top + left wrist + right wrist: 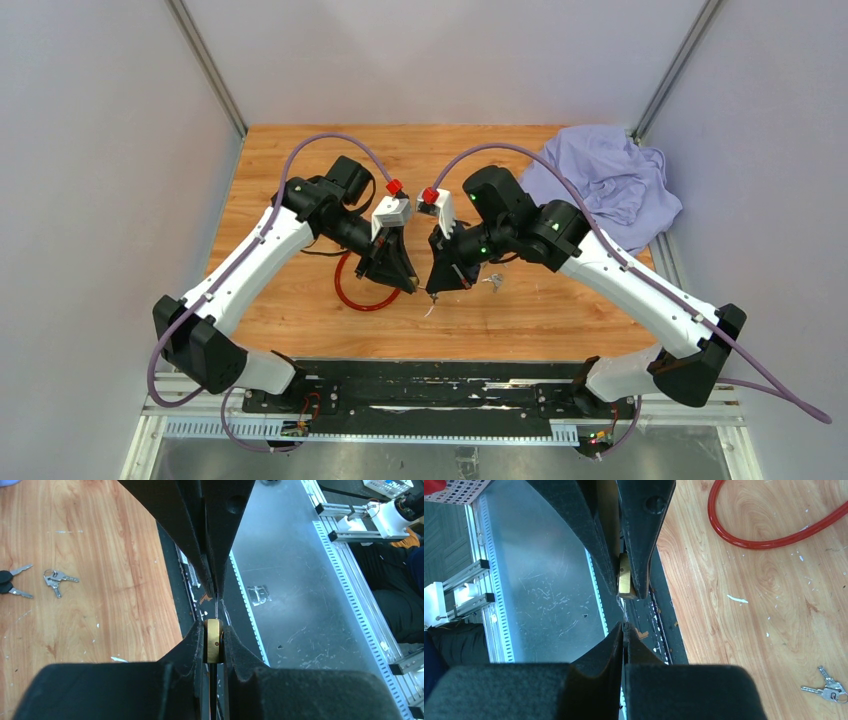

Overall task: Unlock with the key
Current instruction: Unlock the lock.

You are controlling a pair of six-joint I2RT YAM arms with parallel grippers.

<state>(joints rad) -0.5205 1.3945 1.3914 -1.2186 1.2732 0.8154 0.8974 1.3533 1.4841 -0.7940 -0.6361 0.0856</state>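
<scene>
pinching the brass padlock, the left pincer faces the right pincer, which is pressed together.

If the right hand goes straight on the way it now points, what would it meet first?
Most likely the small brass padlock clamped in the left hand; it sits directly ahead of the right hand. The depth between them is unclear.

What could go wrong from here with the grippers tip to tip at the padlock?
1. The left gripper pinches the brass padlock at its fingertips only; a turning force could twist it loose.
2. The right gripper, shut, shows just a thin sliver at its tips, probably the key; slight misalignment could jam or bend it.
</scene>
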